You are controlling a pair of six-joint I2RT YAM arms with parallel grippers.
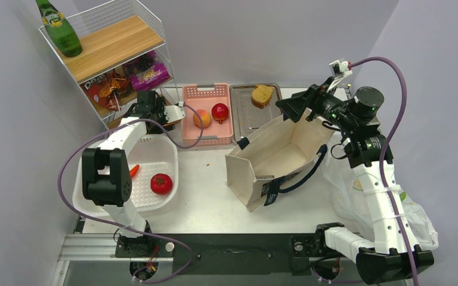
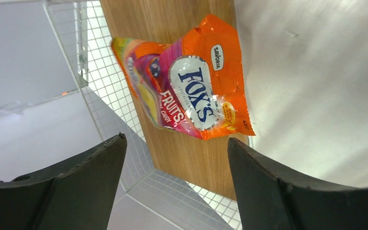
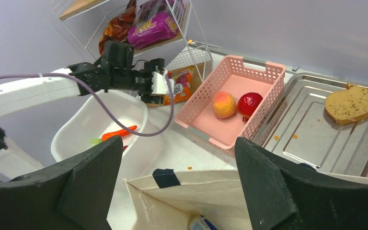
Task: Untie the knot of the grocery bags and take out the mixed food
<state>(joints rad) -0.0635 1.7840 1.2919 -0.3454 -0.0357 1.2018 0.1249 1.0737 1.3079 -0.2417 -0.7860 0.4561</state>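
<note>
Two grocery bags sit on the surface: one cream canvas tote gaping open at the middle, navy handles hanging over its near side, and one thin plastic bag crumpled at the right edge beneath the right arm; whether it is knotted cannot be told. Two fruits, one peach and one red fruit, lie touching in the pink basket. One tomato and one carrot lie apart in the white tub. One bread slice rests on the metal tray. One green bottle stands atop the wire shelf, with crisp packets and one purple packet on the tier below. The left end effector reaches toward the shelf's foot, fingers spread around nothing. Its wrist view shows what lies just beyond: one orange candy packet on a wooden board. The right end effector hovers over the tote's far rim, fingers likewise spread and bare. Its wrist view alone shows a small white-and-blue object inside the tote, too cropped to identify.
</note>
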